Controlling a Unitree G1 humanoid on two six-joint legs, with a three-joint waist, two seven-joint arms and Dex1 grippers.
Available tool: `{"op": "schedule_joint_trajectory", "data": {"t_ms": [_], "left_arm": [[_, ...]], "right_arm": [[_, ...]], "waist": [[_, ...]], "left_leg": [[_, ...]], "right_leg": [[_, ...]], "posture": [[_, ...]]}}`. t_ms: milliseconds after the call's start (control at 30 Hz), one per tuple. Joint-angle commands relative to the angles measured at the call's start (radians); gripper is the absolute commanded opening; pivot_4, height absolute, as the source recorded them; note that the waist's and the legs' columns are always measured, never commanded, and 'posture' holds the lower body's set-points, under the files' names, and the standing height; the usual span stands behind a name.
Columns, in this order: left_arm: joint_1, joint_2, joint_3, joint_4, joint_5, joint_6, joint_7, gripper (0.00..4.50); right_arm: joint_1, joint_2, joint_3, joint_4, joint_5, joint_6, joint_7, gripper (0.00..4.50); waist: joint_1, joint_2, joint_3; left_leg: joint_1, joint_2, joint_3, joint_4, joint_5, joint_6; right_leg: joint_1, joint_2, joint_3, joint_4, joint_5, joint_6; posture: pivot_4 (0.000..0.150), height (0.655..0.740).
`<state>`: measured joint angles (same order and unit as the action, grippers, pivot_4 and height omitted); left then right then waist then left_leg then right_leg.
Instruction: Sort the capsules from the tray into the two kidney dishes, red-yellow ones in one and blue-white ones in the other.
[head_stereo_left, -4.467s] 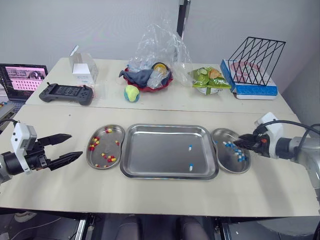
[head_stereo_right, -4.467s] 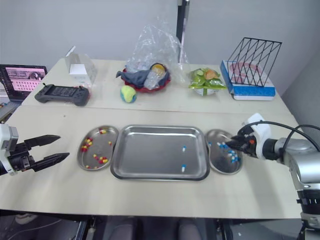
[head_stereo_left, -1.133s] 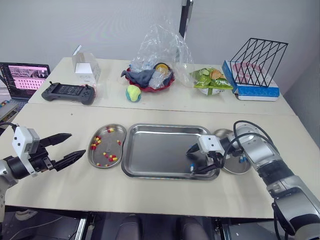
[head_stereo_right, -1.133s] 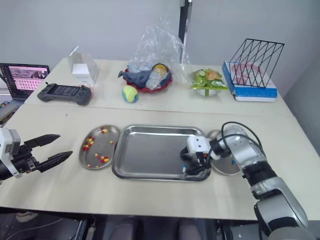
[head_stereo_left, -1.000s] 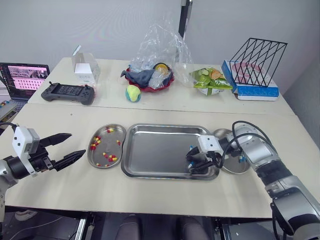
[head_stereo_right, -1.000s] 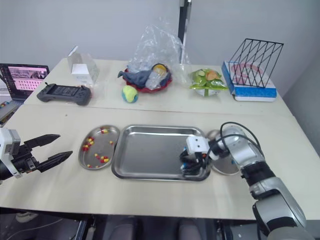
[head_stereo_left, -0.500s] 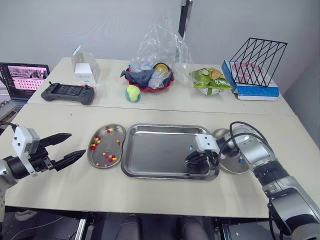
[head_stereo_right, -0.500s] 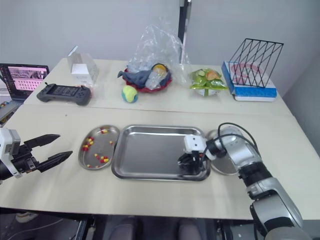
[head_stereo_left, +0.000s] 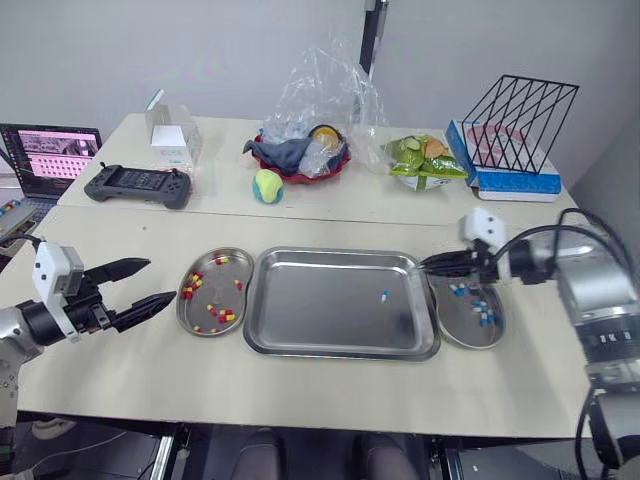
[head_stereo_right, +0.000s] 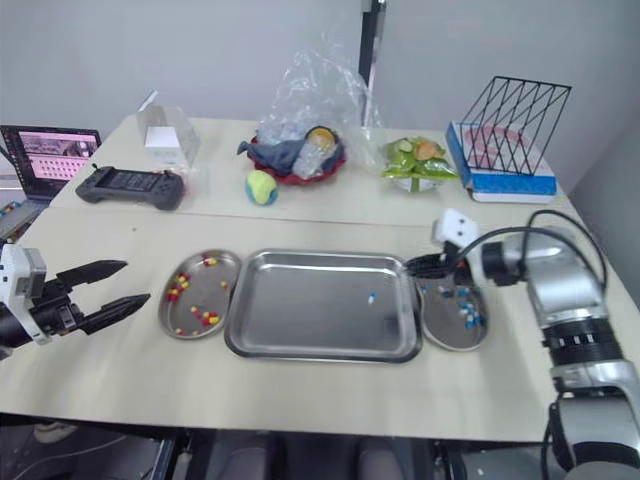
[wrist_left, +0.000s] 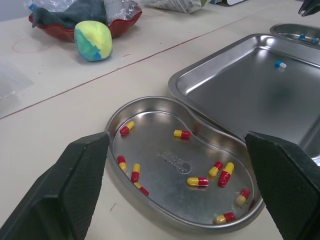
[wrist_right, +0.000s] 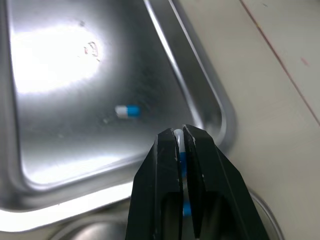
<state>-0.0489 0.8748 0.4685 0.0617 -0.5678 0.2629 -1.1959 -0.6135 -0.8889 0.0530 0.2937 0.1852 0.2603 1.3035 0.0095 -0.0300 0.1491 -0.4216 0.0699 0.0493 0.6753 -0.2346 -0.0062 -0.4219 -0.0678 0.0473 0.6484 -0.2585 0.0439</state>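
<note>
In tray (head_stereo_left: 310, 312), one capsule (head_stereo_left: 384, 296), formerly two

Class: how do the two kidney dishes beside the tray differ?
The left dish holds red-yellow capsules, the right dish blue-white capsules. The right tool, pinching a capsule, hovers near the right dish; the left tool sits apart from the left dish. Both are steel, flanking the tray.

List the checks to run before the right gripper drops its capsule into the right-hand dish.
1. Grip: blue-white capsule pinched in the right gripper: ok.
2. Position: tips hang by the tray rim, not yet above the right dish: not ok.
3. Right dish holds blue-white only: ok.
4. Left dish holds red-yellow only: ok.
5. Left gripper open, apart from the left dish: ok.
6. Tray emptied: not ok, one loose capsule lies in it.
</note>
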Motion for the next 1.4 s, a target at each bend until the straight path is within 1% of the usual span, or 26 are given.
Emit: {"op": "schedule_joint_trajectory", "data": {"t_ms": [33, 167, 267, 367, 467, 533, 567, 667, 700, 900, 1000, 1067, 1400], "left_arm": [[-0.02, 0.018, 0.003, 0.015, 0.005, -0.017, -0.011, 4.5], [-0.047, 0.021, -0.009, 0.038, 0.015, -0.022, -0.019, 4.5], [-0.058, 0.023, -0.014, 0.048, 0.017, -0.021, -0.027, 4.5], [-0.067, 0.028, -0.019, 0.066, 0.024, -0.026, -0.037, 4.5], [-0.081, 0.031, -0.023, 0.097, 0.034, -0.037, -0.048, 4.5], [-0.095, 0.031, -0.027, 0.121, 0.043, -0.049, -0.052, 4.5], [-0.105, 0.031, -0.028, 0.14, 0.049, -0.058, -0.049, 4.5], [-0.118, 0.034, -0.025, 0.185, 0.061, -0.063, -0.041, 4.5], [-0.118, 0.038, -0.026, 0.195, 0.066, -0.056, -0.037, 4.5], [-0.101, 0.042, -0.001, 0.249, 0.076, -0.094, -0.035, 4.5], [-0.102, 0.044, 0.017, 0.303, 0.084, -0.133, -0.018, 4.5], [-0.101, 0.042, 0.028, 0.331, 0.087, -0.15, -0.004, 4.5], [-0.108, 0.04, 0.027, 0.368, 0.089, -0.182, 0.009, 4.5]], "right_arm": [[0.053, -0.037, -0.039, -0.025, -0.018, -0.011, -0.04, 0.03], [0.152, -0.048, -0.063, -0.096, -0.004, 0.013, -0.075, 0.03], [0.187, -0.05, -0.072, -0.128, 0.001, 0.053, -0.102, 0.03], [0.2, -0.061, -0.082, -0.144, 0.017, 0.083, -0.099, 1.06], [0.181, -0.08, -0.101, -0.12, 0.018, 0.08, -0.098, 2.09], [0.171, -0.095, -0.124, -0.098, 0.03, 0.082, -0.092, 2.67], [0.166, -0.102, -0.141, -0.072, 0.033, 0.072, -0.093, 3.12], [0.161, -0.118, -0.184, 0.014, 0.038, 0.018, -0.099, 4.1], [0.164, -0.124, -0.192, 0.042, 0.036, 0.0, -0.097, 4.49], [0.172, -0.147, -0.28, 0.246, 0.041, -0.135, -0.121, 4.49], [0.179, -0.14, -0.337, 0.346, 0.044, -0.217, -0.187, 4.49], [0.184, -0.128, -0.371, 0.381, 0.068, -0.203, -0.212, 4.49], [0.235, -0.088, -0.398, 0.322, 0.111, -0.153, -0.242, 4.49]], "waist": [[0.0, 0.0, 0.0], [-0.003, 0.0, 0.0], [-0.005, 0.0, 0.0], [-0.005, 0.0, 0.0], [-0.005, 0.0, 0.0], [-0.002, 0.0, 0.0], [-0.001, 0.0, 0.0], [0.002, 0.0, 0.0], [0.002, 0.0, 0.0], [-0.002, 0.0, 0.0], [-0.003, 0.0, 0.0], [-0.004, 0.0, 0.0], [-0.012, 0.001, 0.0]], "left_leg": [[0.0, 0.0, 0.0, 0.0, 0.0, 0.0], [0.0, 0.0, 0.0, 0.0, 0.0, 0.0], [0.0, 0.0, 0.0, 0.0, 0.0, 0.0], [0.0, 0.0, 0.0, 0.0, 0.0, 0.0], [0.0, 0.0, 0.0, 0.0, 0.0, 0.0], [0.0, 0.0, 0.0, 0.001, 0.0, 0.0], [0.0, 0.0, 0.0, 0.001, 0.0, 0.0], [0.0, 0.0, 0.0, 0.001, 0.0, 0.0], [0.0, 0.0, 0.001, 0.001, 0.0, 0.0], [0.0, 0.0, 0.001, 0.001, 0.0, 0.0], [0.0, 0.0, 0.001, 0.0, 0.0, 0.0], [0.0, 0.0, 0.001, 0.0, 0.0, 0.0], [0.001, 0.0, 0.001, 0.0, 0.0, 0.0]], "right_leg": [[0.0, 0.0, 0.0, 0.0, 0.0, 0.0], [0.0, 0.0, 0.0, 0.001, 0.0, 0.0], [0.0, 0.0, 0.001, 0.0, 0.0, 0.0], [0.0, 0.0, 0.001, 0.0, 0.0, 0.0], [0.0, 0.0, 0.001, 0.0, 0.0, 0.0], [0.0, 0.0, 0.001, 0.0, 0.0, 0.0], [0.0, 0.0, 0.001, 0.0, 0.0, 0.0], [0.001, 0.0, 0.001, 0.0, 0.0, 0.0], [0.001, 0.0, 0.001, 0.0, 0.0, 0.0], [0.0, 0.0, 0.001, 0.0, 0.0, 0.0], [0.001, 0.0, 0.001, 0.0, 0.0, 0.0], [0.0, 0.0, 0.001, 0.0, 0.0, 0.0], [0.001, 0.0, 0.001, 0.0, 0.0, 0.0]], "posture": [[0.15, 0.7334], [0.15, 0.7334], [0.15, 0.7334], [0.15, 0.7334], [0.15, 0.7334], [0.15, 0.7334], [0.15, 0.7334], [0.15, 0.7334], [0.15, 0.7334], [0.15, 0.7334], [0.15, 0.7334], [0.15, 0.7334], [0.15, 0.7334]]}}
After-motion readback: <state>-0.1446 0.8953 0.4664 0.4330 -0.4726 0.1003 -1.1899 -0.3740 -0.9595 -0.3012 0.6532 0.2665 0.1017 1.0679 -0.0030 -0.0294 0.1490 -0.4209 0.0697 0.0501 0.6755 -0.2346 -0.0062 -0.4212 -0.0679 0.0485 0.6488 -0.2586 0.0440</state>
